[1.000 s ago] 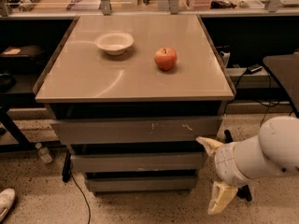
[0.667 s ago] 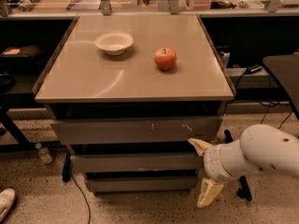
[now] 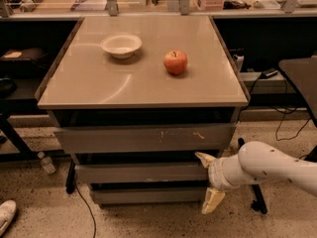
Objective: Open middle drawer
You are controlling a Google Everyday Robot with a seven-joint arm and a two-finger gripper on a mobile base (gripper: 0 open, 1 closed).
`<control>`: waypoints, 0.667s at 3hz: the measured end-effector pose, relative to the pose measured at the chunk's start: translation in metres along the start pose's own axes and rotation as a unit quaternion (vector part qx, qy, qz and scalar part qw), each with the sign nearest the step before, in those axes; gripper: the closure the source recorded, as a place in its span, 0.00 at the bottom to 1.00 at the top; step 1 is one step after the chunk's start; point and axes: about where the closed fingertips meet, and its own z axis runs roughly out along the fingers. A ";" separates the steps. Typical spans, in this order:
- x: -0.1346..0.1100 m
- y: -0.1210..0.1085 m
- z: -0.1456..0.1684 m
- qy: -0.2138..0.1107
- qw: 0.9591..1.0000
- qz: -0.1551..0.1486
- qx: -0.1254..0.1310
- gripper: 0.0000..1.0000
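**Middle drawer**: the second of three grey fronts under the front edge of the worktop. It is flat and unmarked, with no handle. You find it pushed in, with none of its inside showing. Status: not opened.

**Tool**: it is low, under the front right corner of the worktop, at the right end of the middle drawer's front. Its two pale fingers are spread wide and hold nothing. One sits at the drawer's upper right corner. The other hangs lower, beside the bottom drawer. You cannot tell whether the upper finger touches the front.

**Top drawer**: the taller front, with white scratch marks. It appears shut.

**On the worktop:** a bowl lies toward the back left corner and an apple right of the middle. They are well apart and play no part in the task.

**Progress, as judged:**
- Done: the approach looks complete, since the tool is already at the drawer's right end.
- Left: you have yet to get a hold on the front's edge and make the whole pull outward.
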 end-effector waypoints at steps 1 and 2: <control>0.000 0.000 0.000 0.000 1.000 0.000 0.000 0.00; 0.012 0.002 0.019 -0.002 1.000 0.014 -0.007 0.00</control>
